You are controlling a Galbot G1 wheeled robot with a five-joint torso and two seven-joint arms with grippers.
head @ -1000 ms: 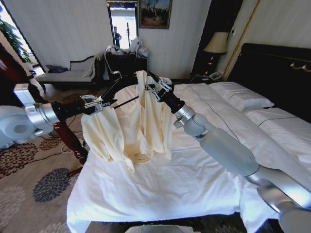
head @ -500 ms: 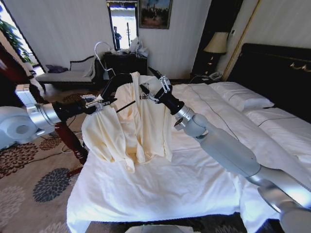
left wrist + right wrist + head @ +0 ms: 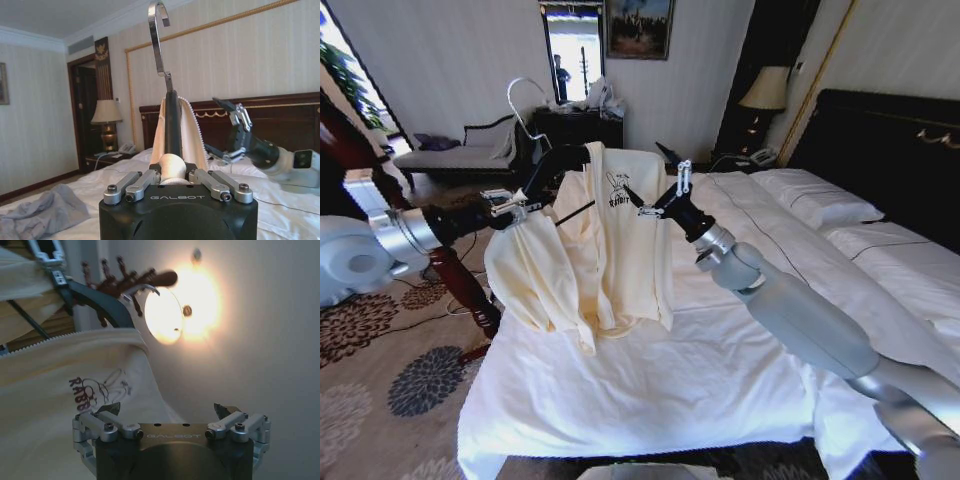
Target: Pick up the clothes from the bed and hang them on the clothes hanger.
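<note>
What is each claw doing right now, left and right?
Left claw: shut on the black triangular hanger with the cream thin-fabric shirt draped over it.
Right claw: open, holding nothing, beside the shirt.

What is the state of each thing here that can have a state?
clothes: draped over the hanger, lifted, lower hem touching the bed.
clothes hanger: held up, hook on top, free.
left gripper: shut on the hanger's end.
right gripper: fingers open, beside the clothes, holding nothing.
bed: made, white duvet.
lamp: appears off.
</note>
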